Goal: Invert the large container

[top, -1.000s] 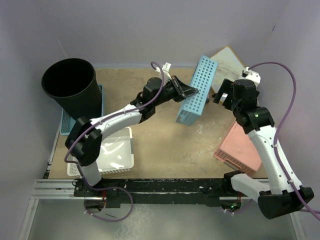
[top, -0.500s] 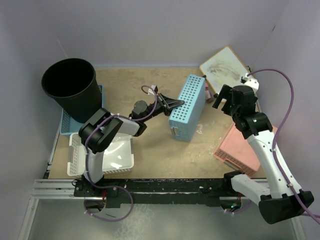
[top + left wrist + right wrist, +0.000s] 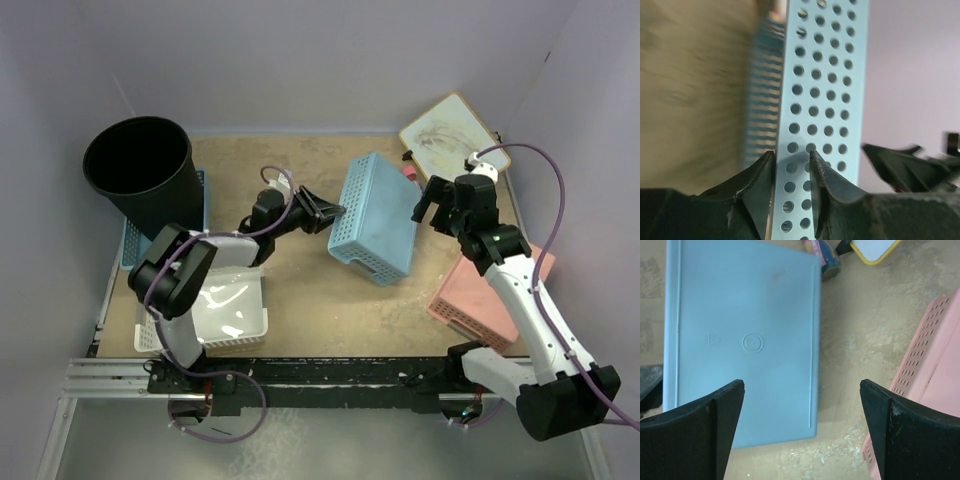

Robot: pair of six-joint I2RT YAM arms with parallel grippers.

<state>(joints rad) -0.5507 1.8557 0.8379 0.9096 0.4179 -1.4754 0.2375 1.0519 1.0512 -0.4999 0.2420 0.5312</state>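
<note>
A tall round black bin stands upright with its mouth up at the table's far left corner; neither gripper is near it. The large container, a light blue perforated basket (image 3: 375, 220), is still tipping over to bottom-up in the middle of the table. My left gripper (image 3: 335, 212) is at its left edge. In the left wrist view its jaws (image 3: 792, 152) stand a little apart, with the holed blue wall (image 3: 822, 75) in the narrow gap. My right gripper (image 3: 802, 385) hangs wide open over the basket's flat base (image 3: 740, 340) and holds nothing.
A pink basket (image 3: 485, 290) lies at the right edge, also in the right wrist view (image 3: 935, 365). A white basket (image 3: 225, 310) sits front left. Another blue basket (image 3: 130, 245) lies by the black bin. A yellow-framed whiteboard (image 3: 450, 130) leans far right, a small marker (image 3: 822, 257) beside it.
The left arm drew back to the left and the blue basket went from standing on edge to tipping over, not yet flat. The left jaws parted slightly. The right gripper shifted a little left.
</note>
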